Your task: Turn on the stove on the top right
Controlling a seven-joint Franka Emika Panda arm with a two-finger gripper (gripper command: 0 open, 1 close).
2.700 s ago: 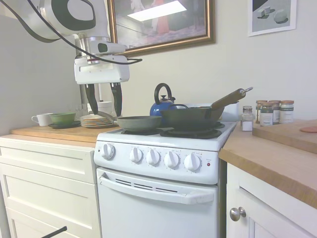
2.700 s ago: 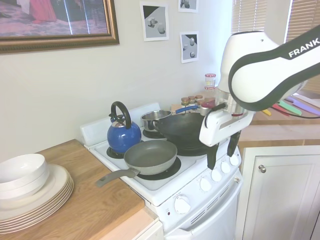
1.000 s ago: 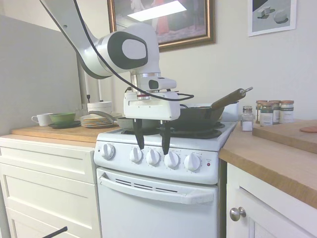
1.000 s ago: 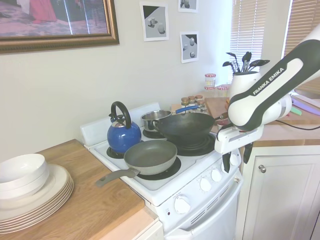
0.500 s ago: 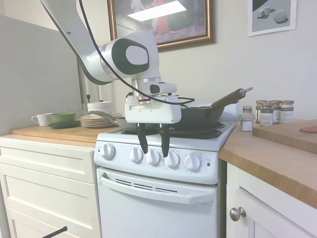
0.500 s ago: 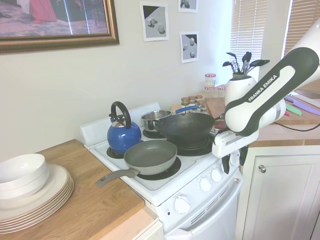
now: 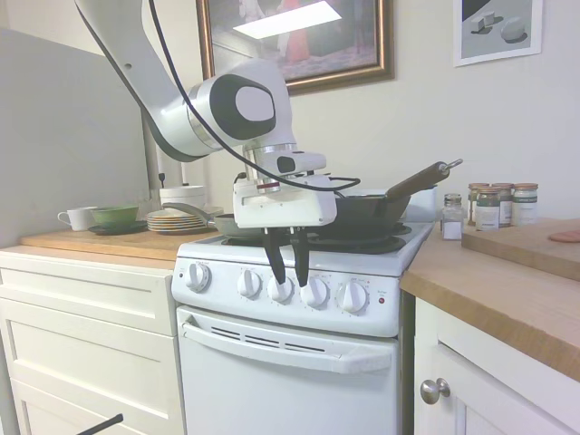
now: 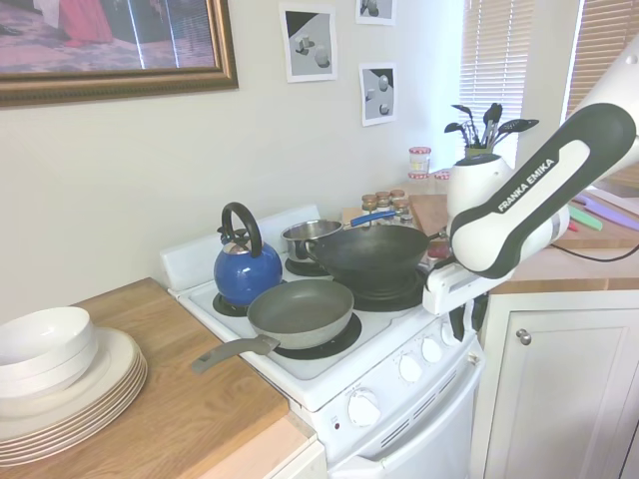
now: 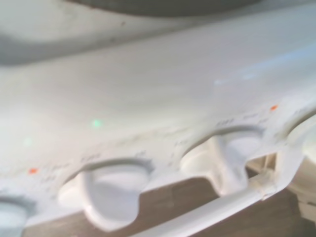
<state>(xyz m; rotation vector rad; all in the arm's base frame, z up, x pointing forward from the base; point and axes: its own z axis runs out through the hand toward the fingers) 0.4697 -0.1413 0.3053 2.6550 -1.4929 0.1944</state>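
The stove (image 7: 290,362) is a narrow white range with a row of round white knobs (image 7: 314,292) on its front panel. A small red light (image 7: 381,300) sits at the panel's right end, and the door handle (image 7: 285,349) runs below. My gripper (image 7: 291,282) points down just in front of the panel. Its dark fingertips (image 7: 281,279) are level with the middle knob and the one to its right. A narrow gap shows between the fingers, and no grip on a knob shows. From the other side, the gripper (image 8: 465,329) covers the panel's right end. Two blurred knobs (image 9: 227,163) fill the wrist view.
On the burners stand a grey frying pan (image 8: 300,311), a blue kettle (image 8: 245,269), a dark wok (image 8: 371,257) and a small pot (image 8: 310,238). Stacked plates (image 8: 60,389) are on the left counter and spice jars (image 7: 494,207) on the right one. White cabinet drawers (image 7: 91,317) adjoin the stove.
The arm came down from above the left counter to the knob row. In the last half second the gripper shifted slightly right and its fingers drew closer together.
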